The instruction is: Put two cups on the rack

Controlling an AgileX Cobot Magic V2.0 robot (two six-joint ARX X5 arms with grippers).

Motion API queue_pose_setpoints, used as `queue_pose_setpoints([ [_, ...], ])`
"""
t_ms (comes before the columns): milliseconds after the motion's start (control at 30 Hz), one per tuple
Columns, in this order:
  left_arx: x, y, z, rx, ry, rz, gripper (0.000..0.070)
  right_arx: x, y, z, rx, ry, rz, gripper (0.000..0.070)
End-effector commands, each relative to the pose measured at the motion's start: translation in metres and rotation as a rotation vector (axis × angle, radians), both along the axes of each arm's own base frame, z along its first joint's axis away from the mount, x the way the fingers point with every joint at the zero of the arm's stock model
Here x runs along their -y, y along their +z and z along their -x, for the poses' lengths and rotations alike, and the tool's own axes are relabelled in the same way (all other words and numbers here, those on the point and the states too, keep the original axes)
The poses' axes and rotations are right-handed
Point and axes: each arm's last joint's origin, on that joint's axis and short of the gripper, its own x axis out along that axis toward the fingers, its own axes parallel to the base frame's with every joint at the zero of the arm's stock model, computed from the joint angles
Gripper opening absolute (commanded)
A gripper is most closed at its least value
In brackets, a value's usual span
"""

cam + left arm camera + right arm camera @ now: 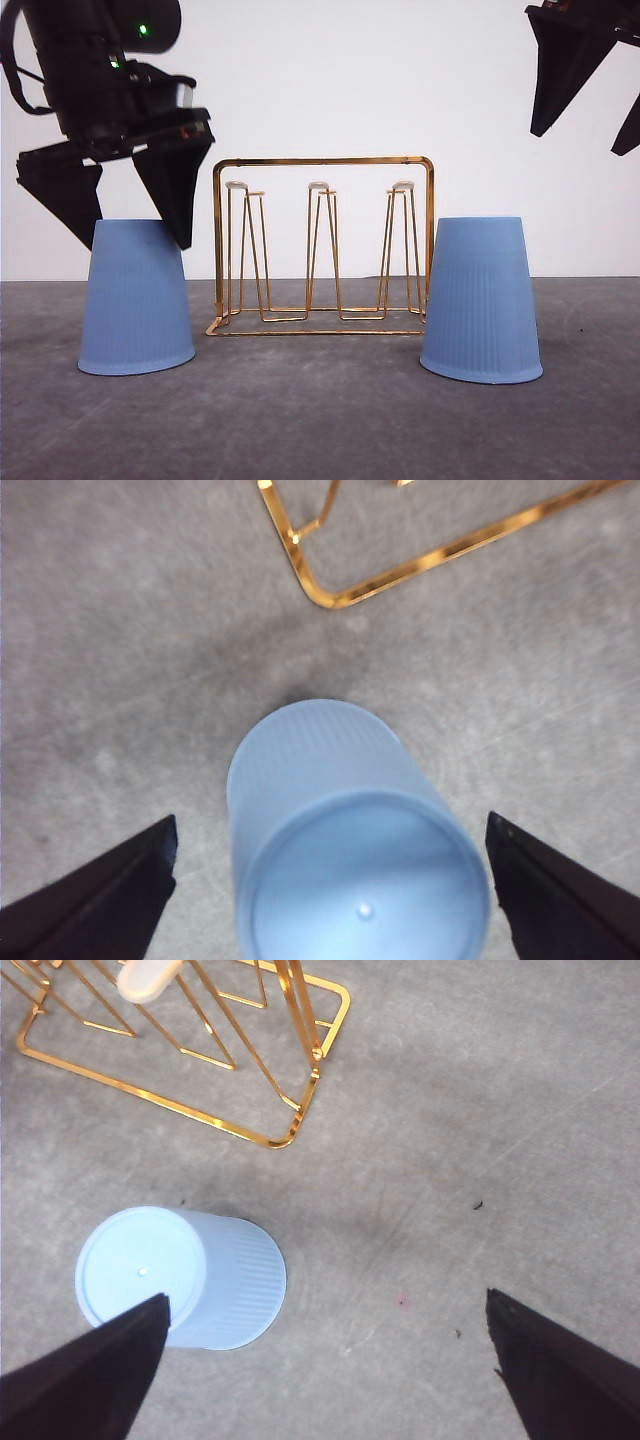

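Nearest the lens in the front view, the right cup (481,300) stands upside down on the grey worktop (320,420), lower right of the frame, its wide rim down and flat base up. Its twin, the left cup (136,297), sits inverted at lower left, a little farther back. Between them, at centre, the gold wire rack (324,245) stands upright with three narrow loop prongs, all bare; its lower right corner is partly covered by the right cup.

At upper left, the left claw (135,225) hangs over the left cup with its dark fingers spread wide, one tip in front of the cup's upper right corner, the other overlapping its upper left edge. Whether either finger touches the plastic cannot be made out. In the left wrist view the cup (345,840) lies between the spread fingers with clear gaps both sides, its lower part cut off by the frame edge.

At upper right, the right claw (585,125) hangs high above the right cup, well clear, fingers apart and cropped by the frame. Its wrist view shows one fingertip (120,1355) overlapping that cup (180,1278), with the rack's corner (290,1130) beyond.
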Motion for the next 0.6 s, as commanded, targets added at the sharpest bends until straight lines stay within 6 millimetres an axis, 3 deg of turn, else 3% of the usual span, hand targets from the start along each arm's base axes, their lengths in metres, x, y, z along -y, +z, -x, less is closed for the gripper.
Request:
queue_pose_setpoints([
  [0, 0.004, -0.002, -0.004, -0.004, -0.003, -0.004, 0.0586, -0.002, 0.003, -0.003, 0.009, 0.009, -0.004, 0.0644],
  [67, 0.004, -0.002, -0.004, -0.005, -0.003, -0.005, 0.0524, -0.002, 0.003, -0.003, 0.009, 0.009, -0.004, 0.0644],
  [167, 0.004, -0.003, -0.004, -0.009, -0.005, -0.004, 0.0371, -0.002, 0.003, -0.003, 0.009, 0.009, -0.004, 0.0644],
  [400, 0.003, 0.003, -0.002, -0.023, -0.015, -0.012, 0.0351, -0.002, 0.003, -0.003, 0.009, 0.009, -0.004, 0.0644],
  [567, 0.004, 0.039, -0.003, -0.010, -0.044, -0.018, 0.0351, -0.002, 0.003, -0.003, 0.010, 0.009, -0.004, 0.0643],
])
